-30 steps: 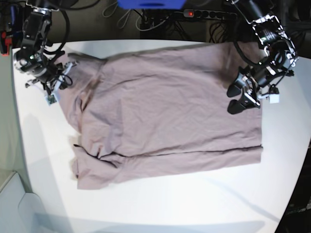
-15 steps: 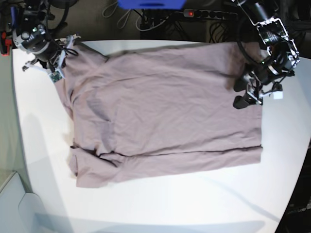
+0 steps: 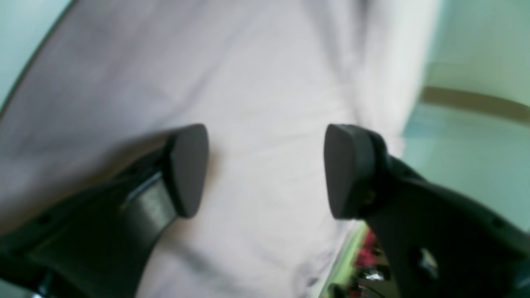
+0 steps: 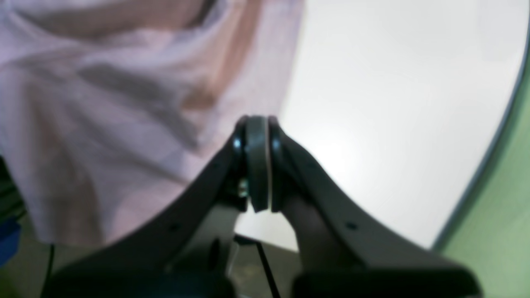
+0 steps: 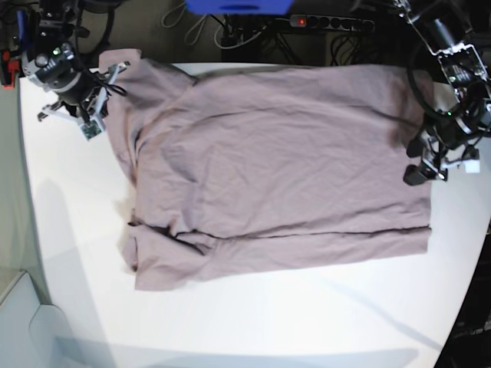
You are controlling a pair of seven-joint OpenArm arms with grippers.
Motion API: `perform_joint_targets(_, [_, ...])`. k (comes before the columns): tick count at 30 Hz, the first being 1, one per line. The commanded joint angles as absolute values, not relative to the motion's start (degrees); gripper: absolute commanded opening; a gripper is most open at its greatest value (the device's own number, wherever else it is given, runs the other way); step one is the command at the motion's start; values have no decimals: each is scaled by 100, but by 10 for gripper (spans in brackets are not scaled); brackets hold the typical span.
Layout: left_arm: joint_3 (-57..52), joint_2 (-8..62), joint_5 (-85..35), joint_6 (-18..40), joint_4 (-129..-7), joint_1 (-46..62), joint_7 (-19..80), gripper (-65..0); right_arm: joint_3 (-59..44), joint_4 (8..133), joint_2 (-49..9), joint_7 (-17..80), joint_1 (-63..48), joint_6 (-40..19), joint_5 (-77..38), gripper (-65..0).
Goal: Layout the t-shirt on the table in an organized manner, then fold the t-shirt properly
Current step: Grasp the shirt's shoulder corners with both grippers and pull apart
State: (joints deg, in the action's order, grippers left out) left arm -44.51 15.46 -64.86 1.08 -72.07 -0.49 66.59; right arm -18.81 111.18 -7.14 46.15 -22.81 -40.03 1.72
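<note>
The t-shirt (image 5: 276, 165) lies spread mid-frame on the table (image 5: 253, 322), the left gripper (image 3: 265, 169) spread wide above it, the right gripper (image 4: 257, 165) pressed closed and empty.

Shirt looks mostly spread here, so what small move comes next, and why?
Probably lower the left gripper and close it on the t-shirt edge: its jaws stand open above the cloth, while the right gripper is shut at the opposite, still-rumpled end.
</note>
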Motion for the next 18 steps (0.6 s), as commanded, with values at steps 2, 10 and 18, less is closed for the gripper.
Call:
perform_joint_targets(2, [-4479,1754,-7046,119,-7319,-136,6659,-218,-1754,11240,-769,4514,-2123,-4000,119,-650])
perform_joint_targets(10, [-4110,1288,-7169,110,-7547,-145,6624,-224,-1666,11169,-611,4523,-1051,-4000,119,-650])
perform_joint_targets(18, [-3925,910,-5710,110,-7477,-233,6615,-650,-1640,9754,-602,4620,-48,-4000,119,-650])
